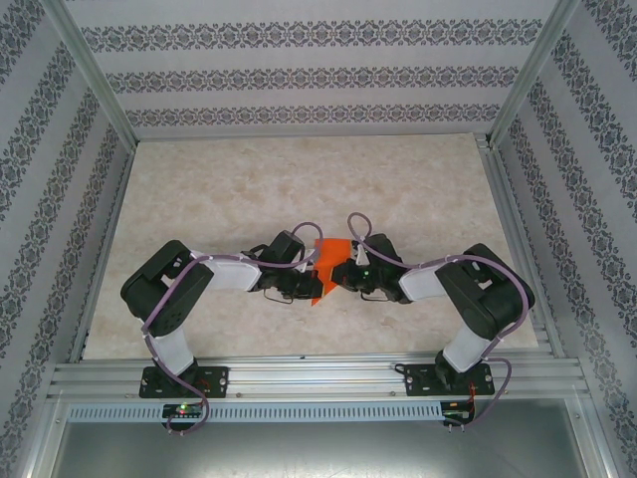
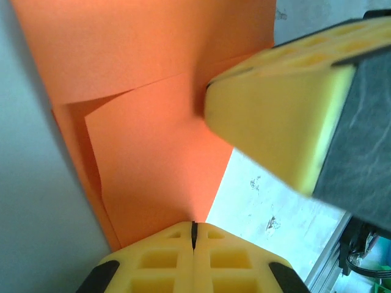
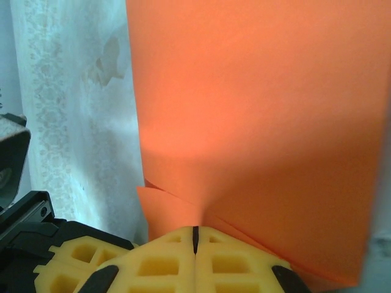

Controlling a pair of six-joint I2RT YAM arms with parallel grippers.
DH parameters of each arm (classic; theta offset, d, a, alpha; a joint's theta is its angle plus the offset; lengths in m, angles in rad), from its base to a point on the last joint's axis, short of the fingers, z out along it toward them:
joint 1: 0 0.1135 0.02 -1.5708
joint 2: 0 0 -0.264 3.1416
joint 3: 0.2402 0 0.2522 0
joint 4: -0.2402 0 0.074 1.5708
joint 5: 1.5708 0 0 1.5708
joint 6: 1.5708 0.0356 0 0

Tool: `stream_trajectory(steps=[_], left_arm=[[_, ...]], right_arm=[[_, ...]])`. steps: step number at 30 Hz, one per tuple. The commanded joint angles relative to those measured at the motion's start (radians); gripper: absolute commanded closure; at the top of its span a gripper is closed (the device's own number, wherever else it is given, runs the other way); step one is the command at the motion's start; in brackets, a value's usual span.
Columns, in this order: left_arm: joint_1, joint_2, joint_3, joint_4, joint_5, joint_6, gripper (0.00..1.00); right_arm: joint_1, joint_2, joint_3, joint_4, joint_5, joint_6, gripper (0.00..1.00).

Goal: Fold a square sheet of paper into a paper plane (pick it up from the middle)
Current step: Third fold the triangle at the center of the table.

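**Top external.** Both arms reach inward and meet over the middle of the surface [image 1: 299, 179]. The orange sheet [image 1: 328, 261] is between the left end effector [image 1: 307, 287] and the right end effector [image 1: 348, 275]. I cannot tell if its lower edge touches down.

**Left wrist.** The left end effector [image 2: 194, 235] is clenched on the sheet's near edge. One folded layer lies over another, with a slanting edge across it. A yellow finger [image 2: 275, 122] of the right end effector sits at the sheet's far side.

**Right wrist.** The right end effector [image 3: 195, 235] is clenched on the sheet [image 3: 256, 122]. The layers splay slightly beside the pads.

**Risk.** The two pinches sit close together on thin paper. Any pull apart or twist could likely tear it or drag it out of one pinch. The splayed layers could set a skewed crease.

**Surroundings.** The surface is pale and marbled. Striped patterned wallpaper [image 1: 299, 75] covers the walls, and there is an aluminium rail [image 1: 299, 373] at the near edge.
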Motion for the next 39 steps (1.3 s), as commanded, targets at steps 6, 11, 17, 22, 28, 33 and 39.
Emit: stream_trajectory(steps=[6, 11, 17, 22, 28, 33, 39], left_arm=[[0.005, 0.041, -0.103, -0.192, -0.123, 0.051, 1.00], [0.005, 0.040, -0.111, -0.184, -0.094, 0.071, 1.00], [0.005, 0.029, -0.099, -0.192, -0.081, 0.082, 1.00], [0.005, 0.025, -0.084, -0.192, -0.075, 0.078, 1.00], [0.005, 0.022, -0.068, -0.189, -0.070, 0.069, 1.00], [0.005, 0.000, -0.065, -0.204, -0.065, 0.071, 1.00], [0.007, -0.120, -0.026, -0.277, -0.041, 0.059, 0.93]], right_arm=[[-0.148, 0.036, -0.079, 0.095, 0.040, -0.085, 0.94], [-0.164, -0.026, -0.077, 0.135, -0.023, -0.061, 0.92], [-0.067, -0.178, -0.008, -0.067, 0.035, -0.069, 0.89], [0.031, -0.134, 0.020, -0.060, 0.044, -0.034, 0.89], [0.068, -0.023, 0.029, -0.035, 0.063, -0.016, 0.91], [0.057, 0.065, 0.020, -0.044, 0.078, -0.020, 0.96], [0.062, 0.081, 0.011, -0.069, 0.097, -0.018, 0.98]])
